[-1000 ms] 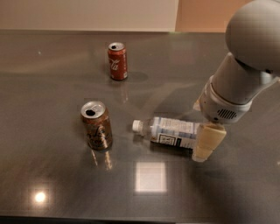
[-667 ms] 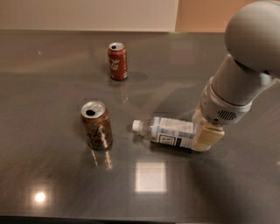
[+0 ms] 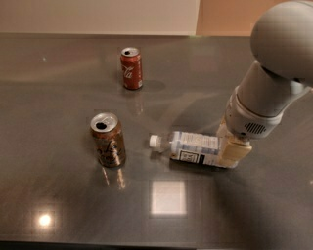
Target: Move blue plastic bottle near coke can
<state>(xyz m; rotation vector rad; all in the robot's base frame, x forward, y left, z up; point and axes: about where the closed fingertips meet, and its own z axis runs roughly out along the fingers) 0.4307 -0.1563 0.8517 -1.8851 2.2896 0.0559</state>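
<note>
The blue plastic bottle (image 3: 195,148) lies on its side on the dark table (image 3: 58,88), with its white cap pointing left. The gripper (image 3: 230,144) is down at the bottle's base end, on the right, under the big grey arm (image 3: 274,78). The gripper covers the bottle's base. The coke can (image 3: 131,68) is red and stands upright at the back, far left of the gripper and well apart from the bottle.
A brown-gold can (image 3: 107,139) stands upright just left of the bottle's cap. The table's front edge (image 3: 146,243) runs along the bottom. A pale wall (image 3: 98,14) lies behind the table's far edge.
The gripper has been closing at the bottle's base end. The bottle and both cans have not moved.
</note>
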